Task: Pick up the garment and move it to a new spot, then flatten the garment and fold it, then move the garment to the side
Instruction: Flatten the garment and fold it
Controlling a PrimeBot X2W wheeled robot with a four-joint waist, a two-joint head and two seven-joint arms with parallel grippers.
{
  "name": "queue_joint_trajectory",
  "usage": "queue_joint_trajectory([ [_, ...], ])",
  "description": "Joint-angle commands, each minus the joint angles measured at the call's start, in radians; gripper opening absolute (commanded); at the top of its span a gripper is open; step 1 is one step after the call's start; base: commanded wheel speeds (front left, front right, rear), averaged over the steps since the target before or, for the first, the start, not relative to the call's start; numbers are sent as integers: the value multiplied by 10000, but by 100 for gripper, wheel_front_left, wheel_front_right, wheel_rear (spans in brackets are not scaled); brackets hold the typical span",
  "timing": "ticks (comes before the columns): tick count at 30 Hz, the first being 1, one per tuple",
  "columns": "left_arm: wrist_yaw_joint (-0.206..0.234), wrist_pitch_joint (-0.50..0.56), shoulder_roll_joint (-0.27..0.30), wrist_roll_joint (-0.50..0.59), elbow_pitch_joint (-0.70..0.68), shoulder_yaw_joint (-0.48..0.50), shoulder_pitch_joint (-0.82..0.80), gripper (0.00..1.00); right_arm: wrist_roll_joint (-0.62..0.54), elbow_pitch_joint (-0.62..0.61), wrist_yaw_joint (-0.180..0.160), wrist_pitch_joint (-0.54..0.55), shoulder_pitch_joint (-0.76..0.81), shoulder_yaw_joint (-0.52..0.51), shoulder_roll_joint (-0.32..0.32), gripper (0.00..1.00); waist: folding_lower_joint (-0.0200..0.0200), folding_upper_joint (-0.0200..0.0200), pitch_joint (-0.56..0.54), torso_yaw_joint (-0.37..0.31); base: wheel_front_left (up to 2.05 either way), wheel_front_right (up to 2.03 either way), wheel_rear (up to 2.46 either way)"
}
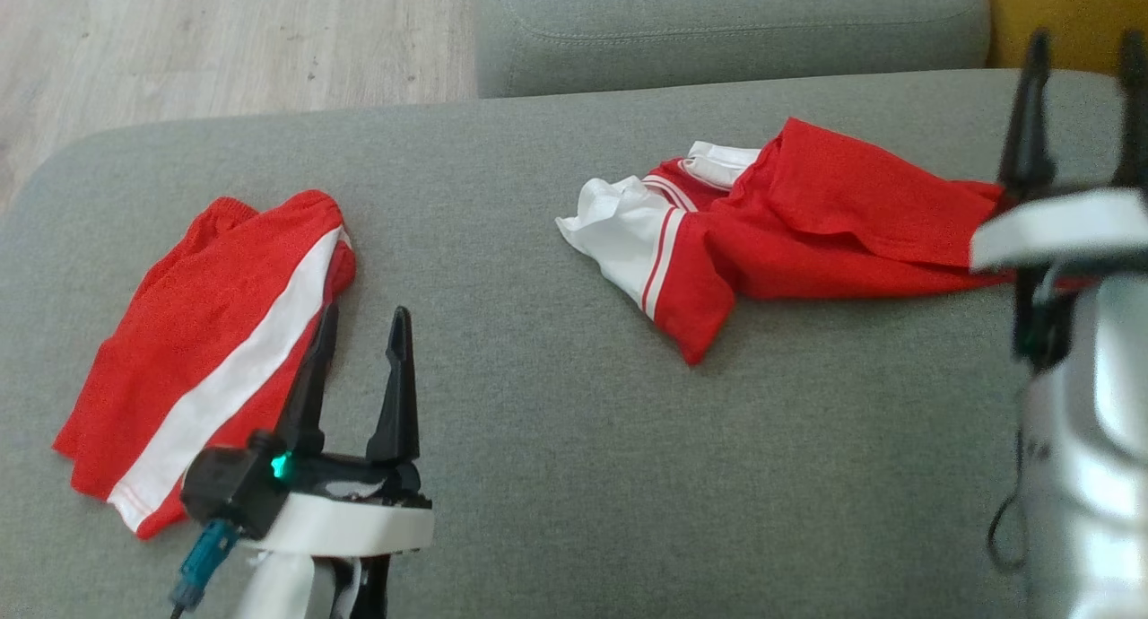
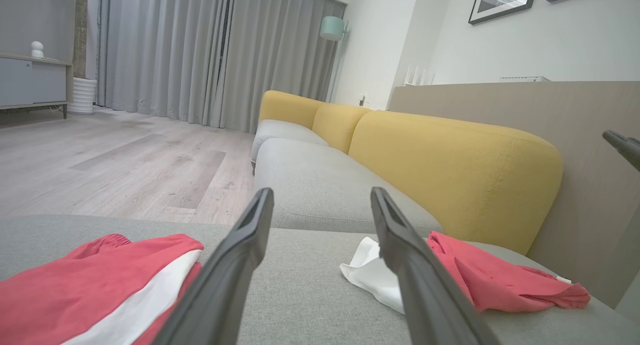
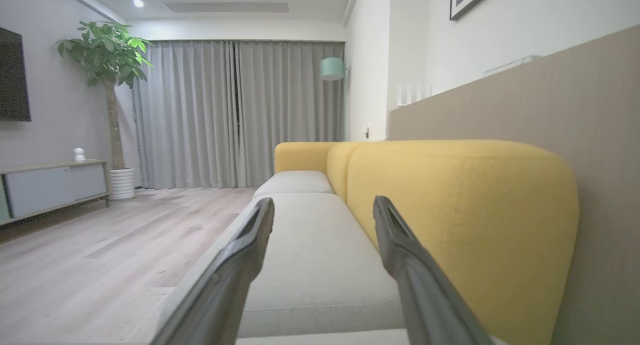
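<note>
Two garments: both red and white, lying well apart on the grey sofa seat (image 1: 538,395).
Crumpled garment (image 1: 807,215): toward the right of the seat in the head view, bunched and wrinkled. A white sleeve with red stripes is turned toward the middle of the seat, and the red body reaches right as far as the right gripper.
Folded garment (image 1: 197,332): at the left of the seat, lying flat, red with a broad white stripe along its length.
Left gripper (image 1: 364,314): low at the left of the head view, fingers spread wide with nothing between them. The fingertips sit over the right edge of the folded garment; whether they touch the cloth cannot be told.
Right gripper (image 1: 1085,40): at the right edge of the head view and blurred, its two dark fingers standing apart and empty. Its pale body covers the right end of the crumpled garment; whether they touch cannot be told.
Right wrist view: the fingers stand wide, and between them the grey seat runs on beside the yellow backrest (image 3: 450,210).
Left wrist view: the folded garment lies to the left of the spread fingers, the crumpled one to their right.
Room: pale wooden floor (image 1: 179,54), grey curtains (image 2: 200,55), a potted plant (image 3: 105,50).
</note>
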Motion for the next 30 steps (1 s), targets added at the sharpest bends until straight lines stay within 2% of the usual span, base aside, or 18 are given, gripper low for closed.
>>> queue_joint_trajectory([
  [1,23,-93,1,-10,-407,351,-293,100,431,-623,-7,-86,182,515,115,100,1,0,-8,-11,0,0,0],
  [7,24,-93,1,-25,-471,442,-167,100,2807,-2263,-7,-128,2881,2164,185,100,1,0,25,23,0,0,0],
  [12,18,-93,1,-11,-429,417,-161,100,3115,-2652,-7,-138,3940,2984,188,100,1,0,101,119,0,0,0],
  [20,4,-93,1,-37,-374,190,-420,100,2378,-2624,-7,238,3163,2838,189,100,1,0,548,608,0,0,0],
  [24,-5,-93,1,-144,-370,26,-577,100,1865,-2027,-7,1183,2279,3060,151,100,1,0,869,963,0,0,0],
  [30,-18,-93,1,-245,-244,-273,-776,100,2187,-621,-7,2674,747,3902,-326,100,1,0,1173,1548,0,0,0],
])
